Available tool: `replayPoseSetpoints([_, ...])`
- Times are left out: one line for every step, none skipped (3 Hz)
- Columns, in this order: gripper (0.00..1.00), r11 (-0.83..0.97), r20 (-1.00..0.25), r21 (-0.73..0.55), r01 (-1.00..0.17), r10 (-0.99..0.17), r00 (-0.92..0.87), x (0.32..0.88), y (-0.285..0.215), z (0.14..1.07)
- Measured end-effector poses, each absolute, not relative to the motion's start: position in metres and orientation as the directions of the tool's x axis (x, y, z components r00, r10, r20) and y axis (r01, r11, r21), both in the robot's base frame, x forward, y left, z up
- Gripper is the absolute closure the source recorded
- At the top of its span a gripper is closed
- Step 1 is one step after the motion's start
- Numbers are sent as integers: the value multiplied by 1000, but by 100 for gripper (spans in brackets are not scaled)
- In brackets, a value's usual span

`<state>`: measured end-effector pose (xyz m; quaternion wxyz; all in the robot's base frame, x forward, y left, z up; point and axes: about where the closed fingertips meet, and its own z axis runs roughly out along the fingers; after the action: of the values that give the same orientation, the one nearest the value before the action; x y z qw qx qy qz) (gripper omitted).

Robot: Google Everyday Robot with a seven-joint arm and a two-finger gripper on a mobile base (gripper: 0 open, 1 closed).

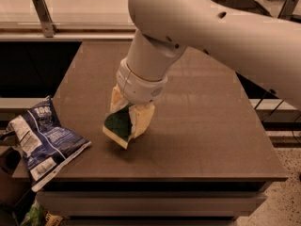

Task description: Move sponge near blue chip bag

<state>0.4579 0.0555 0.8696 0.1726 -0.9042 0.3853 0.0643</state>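
Note:
The sponge (117,126), dark green on top with a pale yellow body, is tilted and held between the pale fingers of my gripper (128,121), a little above the brown table (197,126). The gripper is shut on it, under the big white arm (197,27). The blue chip bag (42,140), wrinkly dark blue with white panels, lies at the table's front left corner, partly hanging over the edge. The sponge is to the right of the bag, with a gap of bare table between them.
A glass barrier with a metal post (43,15) runs along the table's far edge. The table drops off at the front and right edges (277,173). Something green (35,214) lies on the floor below the bag.

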Motion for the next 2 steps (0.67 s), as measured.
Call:
replayPoseSetpoints([81,-680,-276,-267,-683,-625,730,455,57,868])
replayPoseSetpoints([59,-705,-286,-301,-642,-575,766,450,57,872])
